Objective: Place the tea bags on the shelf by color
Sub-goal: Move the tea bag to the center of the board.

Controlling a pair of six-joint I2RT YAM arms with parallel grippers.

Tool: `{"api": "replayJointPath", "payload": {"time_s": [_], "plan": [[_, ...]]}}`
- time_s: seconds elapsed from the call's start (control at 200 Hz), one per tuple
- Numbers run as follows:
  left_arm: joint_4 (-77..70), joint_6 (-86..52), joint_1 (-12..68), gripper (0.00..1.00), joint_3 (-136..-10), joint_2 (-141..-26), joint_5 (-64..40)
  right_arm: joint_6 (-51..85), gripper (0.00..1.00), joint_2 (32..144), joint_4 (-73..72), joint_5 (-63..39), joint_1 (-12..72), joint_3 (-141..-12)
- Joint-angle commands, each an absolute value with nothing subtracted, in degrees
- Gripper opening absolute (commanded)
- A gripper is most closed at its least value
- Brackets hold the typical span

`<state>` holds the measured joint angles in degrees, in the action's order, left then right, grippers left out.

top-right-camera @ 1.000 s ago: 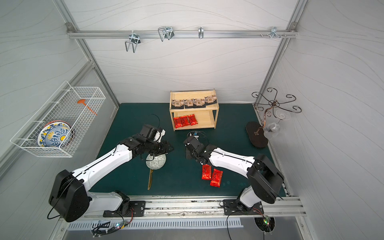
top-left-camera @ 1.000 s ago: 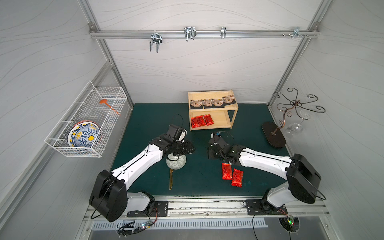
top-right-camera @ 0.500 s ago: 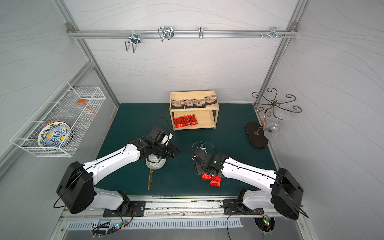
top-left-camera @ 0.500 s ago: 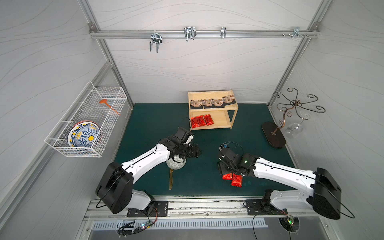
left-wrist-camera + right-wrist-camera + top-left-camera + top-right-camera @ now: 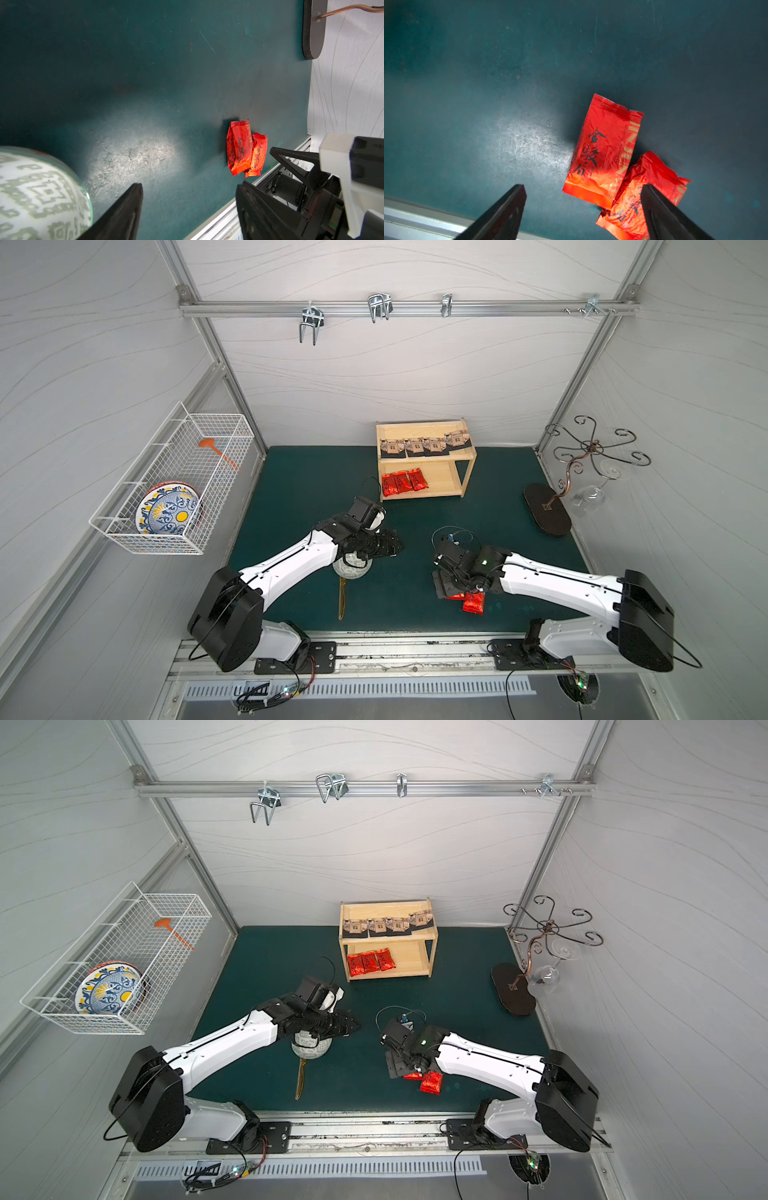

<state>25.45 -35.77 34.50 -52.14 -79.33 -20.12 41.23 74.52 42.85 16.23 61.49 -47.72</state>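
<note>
The light-wood shelf (image 5: pixel 419 428) (image 5: pixel 382 909) stands at the back of the green mat. Several beige tea bags (image 5: pixel 424 445) lie in a row on its top tray, and three red tea bags (image 5: pixel 404 482) lie on its lower tier. Two more red tea bags (image 5: pixel 474 602) (image 5: pixel 431 1082) overlap on the mat near the front. My right gripper (image 5: pixel 444 585) (image 5: pixel 582 187) hovers open just above them; one sachet (image 5: pixel 604 149) lies ahead of the jaws, the other (image 5: pixel 633 199) partly under one finger. My left gripper (image 5: pixel 390 545) (image 5: pixel 189 185) is open and empty over bare mat.
A patterned round vessel (image 5: pixel 351 569) sits under my left arm, with a gold utensil (image 5: pixel 342 601) in front of it. A white wire basket (image 5: pixel 174 489) holding a plate hangs on the left wall. A metal stand (image 5: pixel 546 510) with a wine glass (image 5: pixel 588 499) is at the right.
My right arm swung toward the front, over the two red sachets, and its jaws opened wide. My left gripper shifted right and opened further.
</note>
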Motion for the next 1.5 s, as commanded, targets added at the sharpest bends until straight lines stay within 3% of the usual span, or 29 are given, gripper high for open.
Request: {"api": "replayJointPath", "payload": {"time_s": [0.0,0.415,0.935,1.14,1.295,1.496], "plan": [[23.56,-35.24,34.54,0.77,-52.03,-78.45,-20.64,43.95,0.93,75.40,46.83,16.07,61.98,-47.49],[23.36,-35.36,34.54,0.77,-51.15,-78.13,-20.80,41.76,0.84,81.72,36.51,13.33,58.54,-44.49],[23.09,-35.42,33.93,0.76,-52.38,-81.80,-20.73,30.39,0.54,88.85,25.72,10.05,57.25,-46.19],[20.67,-36.33,33.51,0.76,-52.04,-84.72,-22.53,20.08,0.54,90.30,19.32,7.64,59.75,-46.30],[17.82,-37.09,33.57,0.74,-52.36,-88.41,-25.28,15.71,0.63,88.32,16.20,7.01,59.28,-44.59],[14.57,-36.83,34.85,0.68,-53.04,-90.64,-28.37,17.71,0.69,77.13,12.96,4.34,57.03,-38.61]]}}
